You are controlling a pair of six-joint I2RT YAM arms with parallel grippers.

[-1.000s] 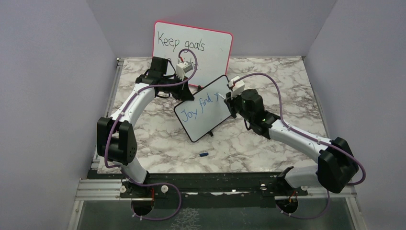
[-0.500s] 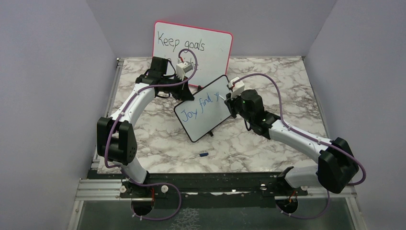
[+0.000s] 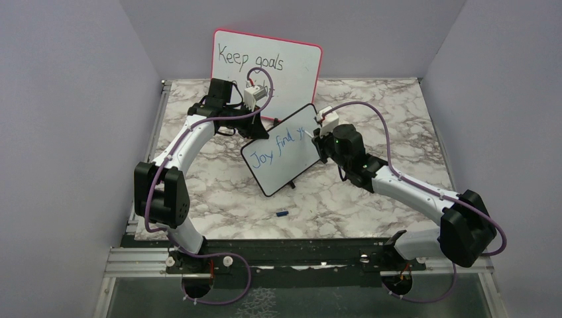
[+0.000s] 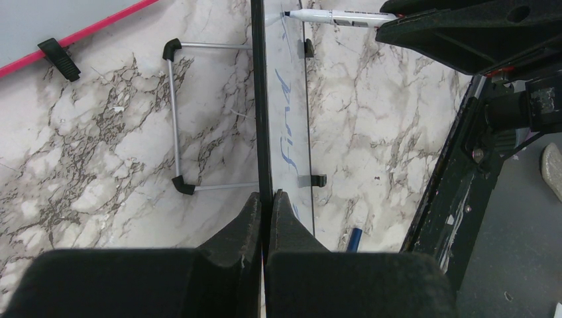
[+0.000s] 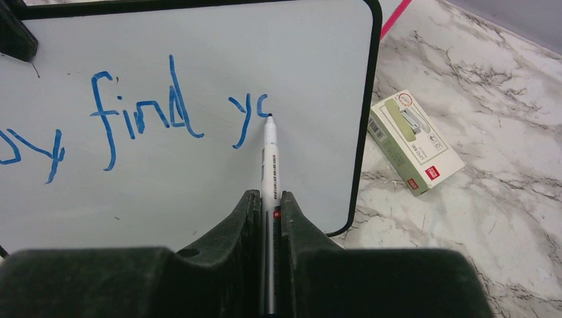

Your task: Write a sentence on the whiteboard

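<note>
Whiteboard (image 4: pixel 290 132) edge pinched between left jaws; marker (image 5: pixel 269 154) between right jaws.

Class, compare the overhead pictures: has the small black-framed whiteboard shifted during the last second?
No. The whiteboard keeps the same spot and tilt against the pink-framed board behind it, and the left gripper stays clamped on its edge.

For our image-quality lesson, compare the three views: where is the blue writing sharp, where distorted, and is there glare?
Right wrist view: writing sharp on the board, no glare, right hand dark at the bottom. Left wrist view: board nearly edge-on, letters squeezed. Top view: even light, faint shadows, letters tiny.
</note>
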